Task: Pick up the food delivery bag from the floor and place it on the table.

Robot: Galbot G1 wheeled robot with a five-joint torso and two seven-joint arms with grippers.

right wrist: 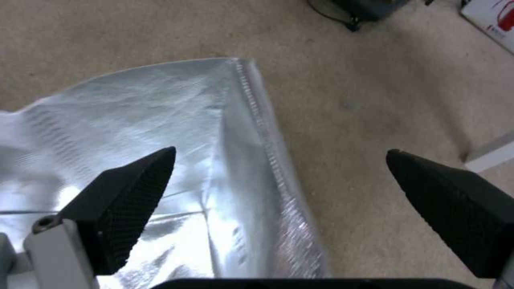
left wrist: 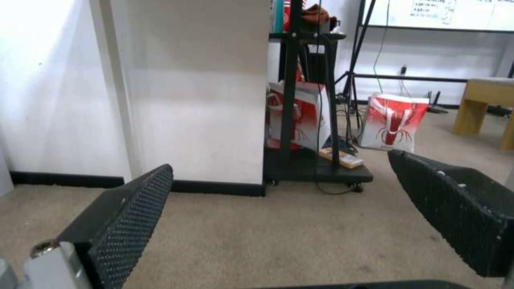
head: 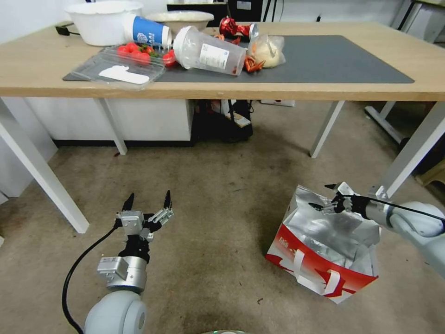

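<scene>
The food delivery bag [head: 324,250] stands open on the floor [head: 218,218] at the right, red and white outside, silver foil inside, a white strap on its front. My right gripper [head: 324,196] hovers open at the bag's upper back edge; in the right wrist view the foil rim [right wrist: 257,132] lies between its spread fingers [right wrist: 134,196], one finger over the foil and the other over carpet. My left gripper [head: 148,201] is open above bare carpet at the left, holding nothing. The light-wood table [head: 324,90] with its dark grey mat [head: 333,60] spans the back.
The table's left half holds a white bowl [head: 103,21], a tipped clear cup [head: 208,50] and a plastic tray of small tomatoes; a wrapped food bag [head: 268,50] lies just right of centre. White table legs [head: 41,176] stand left and right. Two similar red-and-white bags [left wrist: 393,122] sit beyond a black stand [left wrist: 316,168].
</scene>
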